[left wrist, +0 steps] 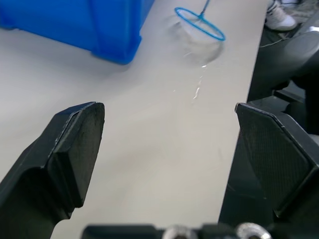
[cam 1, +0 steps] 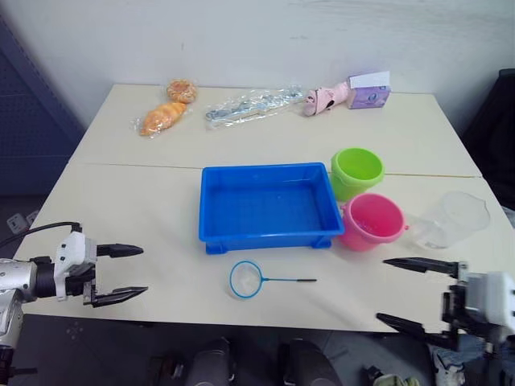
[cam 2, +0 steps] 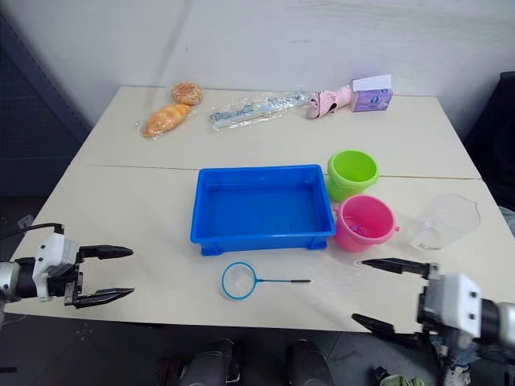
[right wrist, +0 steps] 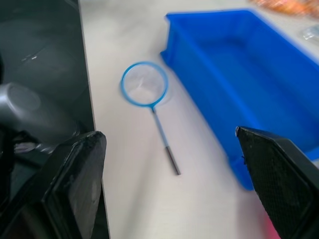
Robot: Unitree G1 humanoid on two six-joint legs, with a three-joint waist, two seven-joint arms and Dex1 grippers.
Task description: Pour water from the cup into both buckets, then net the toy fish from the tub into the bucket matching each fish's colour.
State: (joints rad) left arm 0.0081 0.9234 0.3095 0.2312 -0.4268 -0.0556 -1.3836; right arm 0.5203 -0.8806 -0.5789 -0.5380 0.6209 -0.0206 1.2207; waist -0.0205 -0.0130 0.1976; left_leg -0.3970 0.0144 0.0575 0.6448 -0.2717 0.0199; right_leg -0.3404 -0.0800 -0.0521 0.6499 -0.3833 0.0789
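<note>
Claws, left [cam 1: 121,274] and right [cam 1: 406,294], wide apart, empty; pastries [cam 1: 165,115], bag [cam 1: 251,104] beyond tub [cam 1: 269,207]

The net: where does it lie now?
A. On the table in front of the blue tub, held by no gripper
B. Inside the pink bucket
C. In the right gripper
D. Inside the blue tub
A: the net lies flat on the table just in front of the blue tub, its handle pointing toward the robot's right, while the left gripper and right gripper are both open and apart from it.
</note>
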